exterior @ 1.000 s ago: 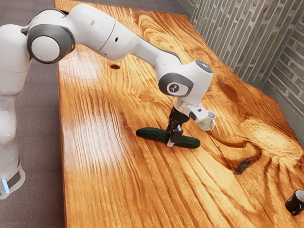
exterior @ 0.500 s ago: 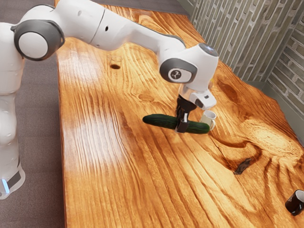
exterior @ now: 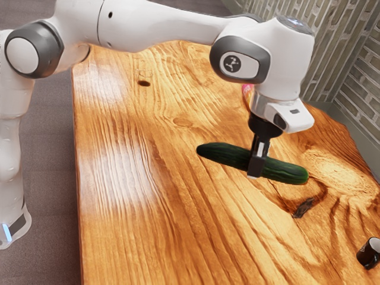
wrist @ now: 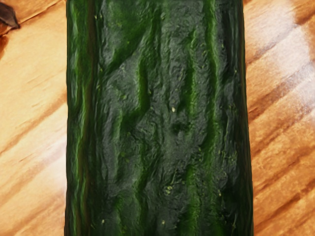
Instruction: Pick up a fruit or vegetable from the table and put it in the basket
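Your pincer (exterior: pixel 256 168), parted to its girth, clasped the long, ridged cucumber (exterior: pixel 287 171), the black mug (exterior: pixel 368 255) toward the exterior view's four o'clock.

Bright light falls on the tabletop (exterior: pixel 142 237), with milky glare toward the exterior view's left; in the wrist view, glare whitens it beside the darker, softly lit cucumber (wrist: pixel 157 118).

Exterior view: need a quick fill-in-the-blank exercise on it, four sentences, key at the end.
The cucumber is ____ in colour.
The gripper is shut on it near its ____, away from both ends.
The black mug stands at the exterior view's ____ edge.
The table has a surface that looks made of ____.

Missing words: green; middle; right; wood.
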